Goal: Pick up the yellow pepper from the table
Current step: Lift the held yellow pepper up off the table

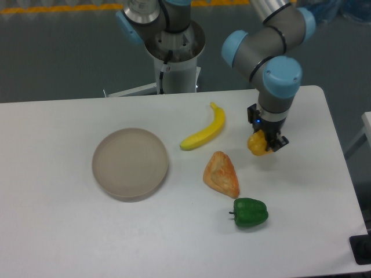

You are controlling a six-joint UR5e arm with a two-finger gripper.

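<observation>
The yellow pepper [256, 145] is a small lumpy yellow-orange shape at the right of the white table [52, 231]. My gripper [264, 142] points down over it and its dark fingers are closed around it. The gripper body hides part of the pepper. I cannot tell whether the pepper rests on the table or hangs just above it.
A yellow banana [205, 132] lies left of the gripper. An orange-tan wedge pastry [221, 174] lies in front of the banana. A green pepper [250, 212] sits near the front. A round beige plate [130, 163] is at the left. The arm's base [173, 55] stands at the back edge.
</observation>
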